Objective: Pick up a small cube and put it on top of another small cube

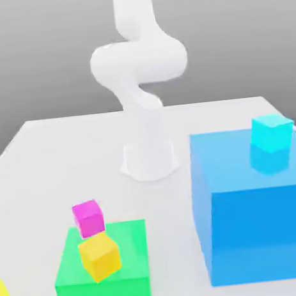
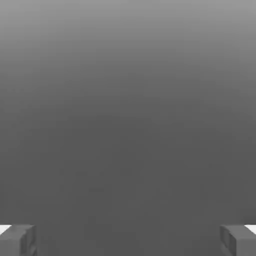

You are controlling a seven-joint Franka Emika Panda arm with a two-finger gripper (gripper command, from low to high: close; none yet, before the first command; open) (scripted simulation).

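With the fingers (image 2: 128, 240) spread wide and empty, the yellow cube (image 1: 99, 256) on the table, just left of the green block (image 1: 103, 278), should be approached from above and grasped squarely.

Exterior cam sits out front of the table (image 1: 41, 149), raised a bit and angled down, facing the arm's base (image 1: 149, 157) — close enough that the near blocks get cropped. Hand cam looks out past its two fingertips (image 2: 17, 240) at plain grey backdrop — I can't spot any overlap between the views.
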